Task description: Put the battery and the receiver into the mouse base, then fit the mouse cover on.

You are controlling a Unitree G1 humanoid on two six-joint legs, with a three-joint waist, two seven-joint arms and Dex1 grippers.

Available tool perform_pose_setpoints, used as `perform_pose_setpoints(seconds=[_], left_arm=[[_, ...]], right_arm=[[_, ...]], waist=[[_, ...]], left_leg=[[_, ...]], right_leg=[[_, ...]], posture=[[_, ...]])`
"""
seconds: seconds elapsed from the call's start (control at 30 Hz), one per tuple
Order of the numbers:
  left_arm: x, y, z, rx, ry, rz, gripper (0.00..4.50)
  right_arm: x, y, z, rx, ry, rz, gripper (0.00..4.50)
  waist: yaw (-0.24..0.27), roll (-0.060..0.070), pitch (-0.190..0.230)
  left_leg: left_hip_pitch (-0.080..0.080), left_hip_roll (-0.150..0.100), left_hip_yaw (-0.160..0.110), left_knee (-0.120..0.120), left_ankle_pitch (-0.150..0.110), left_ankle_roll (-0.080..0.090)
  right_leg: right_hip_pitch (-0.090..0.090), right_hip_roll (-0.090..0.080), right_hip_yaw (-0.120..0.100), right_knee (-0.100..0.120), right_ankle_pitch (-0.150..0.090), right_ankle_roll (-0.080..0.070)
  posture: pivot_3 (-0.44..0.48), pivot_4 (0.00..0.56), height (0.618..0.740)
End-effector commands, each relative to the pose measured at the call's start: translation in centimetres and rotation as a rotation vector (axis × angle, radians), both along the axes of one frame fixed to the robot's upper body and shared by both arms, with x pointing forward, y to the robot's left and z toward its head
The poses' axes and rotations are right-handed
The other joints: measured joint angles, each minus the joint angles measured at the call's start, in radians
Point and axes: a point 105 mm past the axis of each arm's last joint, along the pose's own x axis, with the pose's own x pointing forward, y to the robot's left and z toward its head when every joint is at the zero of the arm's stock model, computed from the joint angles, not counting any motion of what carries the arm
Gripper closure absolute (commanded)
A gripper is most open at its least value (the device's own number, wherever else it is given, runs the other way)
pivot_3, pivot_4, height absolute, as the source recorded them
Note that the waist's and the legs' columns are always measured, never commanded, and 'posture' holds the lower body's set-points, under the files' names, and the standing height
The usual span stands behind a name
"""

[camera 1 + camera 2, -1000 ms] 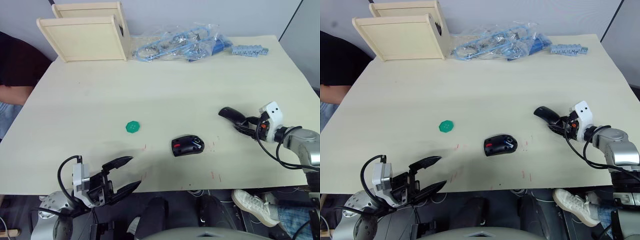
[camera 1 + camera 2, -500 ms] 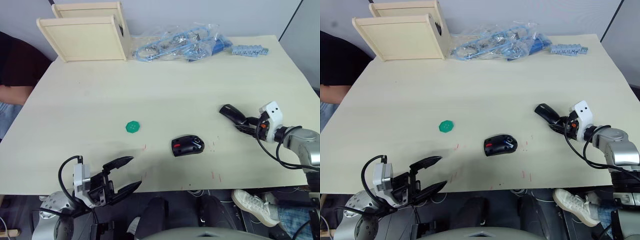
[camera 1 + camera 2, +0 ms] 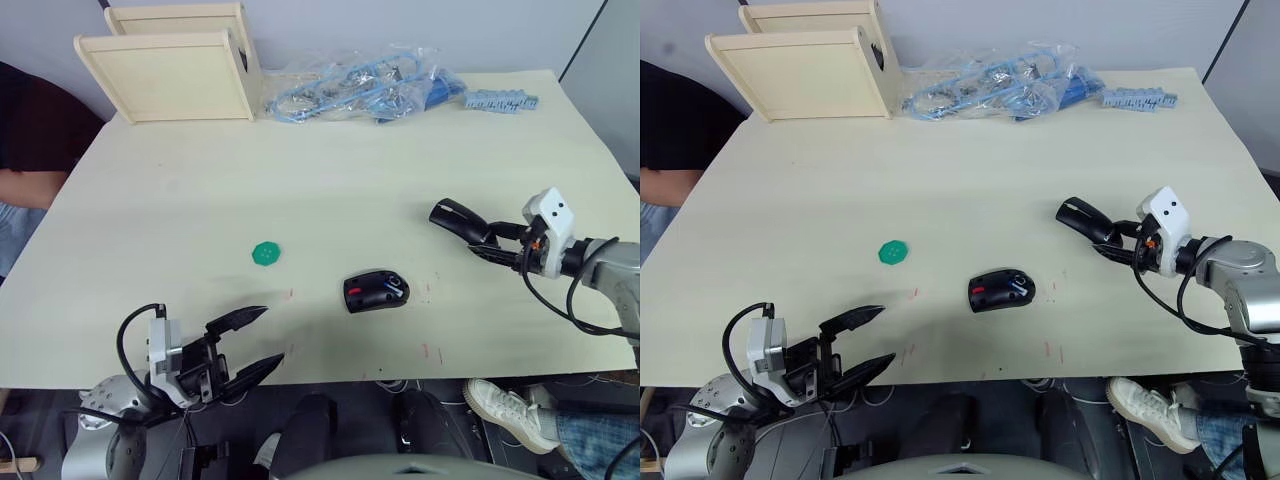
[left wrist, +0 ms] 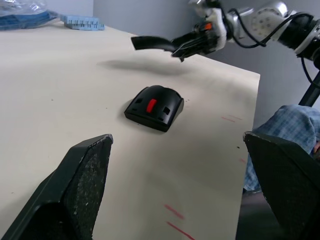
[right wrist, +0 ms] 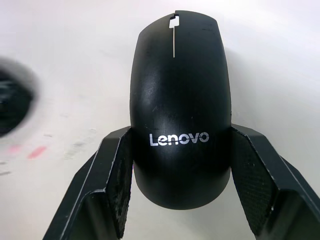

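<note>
Lifted and carried left: mouse cover (image 3: 455,216), clamped in my right gripper (image 3: 492,240).
Mouse base (image 3: 375,291) sat below-left on table (image 3: 330,180); left gripper (image 3: 250,342) gaped, empty.

"Lenovo" on mouse cover (image 5: 180,107)

Glossy smooth black mouse cover (image 5: 180,100)

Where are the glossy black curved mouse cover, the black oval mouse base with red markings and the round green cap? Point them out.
mouse cover (image 5: 180,100), right wrist view, middle of its top.
mouse base (image 3: 375,291), left eye view, its open top.
green cap (image 3: 265,254), left eye view, its centre.
</note>
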Motion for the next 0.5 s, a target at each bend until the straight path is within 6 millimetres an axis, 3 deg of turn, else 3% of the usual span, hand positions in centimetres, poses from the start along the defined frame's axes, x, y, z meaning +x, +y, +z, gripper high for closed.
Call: perform_pose_setpoints(seconds=[0.03,0.23,0.5], left_arm=[[0.2,-0.1,1.7,0.001,-0.037,-0.020,0.00],[0.6,0.1,3.4,0.018,-0.041,-0.060,0.00],[0.8,0.6,4.7,0.041,-0.038,-0.080,0.00]], right_arm=[[-1.6,1.8,2.8,-0.057,-0.092,0.153,2.25],[-3.9,6.0,5.1,-0.132,-0.077,0.393,2.25],[-5.1,9.1,5.5,-0.206,0.016,0.577,2.25]], waist=[[0.000,0.000,0.000],[-0.004,0.002,0.004],[0.001,0.000,0.006]], left_leg=[[0.000,0.000,0.000,0.000,0.000,0.000],[0.001,0.001,-0.002,0.000,0.000,0.000],[-0.001,0.001,-0.006,0.000,0.000,0.000]], right_leg=[[0.000,0.000,0.000,0.000,0.000,0.000],[0.000,0.000,0.000,0.000,0.000,0.000],[-0.001,0.000,-0.001,-0.002,0.000,0.000]], posture=[[0.000,0.150,0.740],[0.000,0.150,0.740],[0.000,0.150,0.740]])
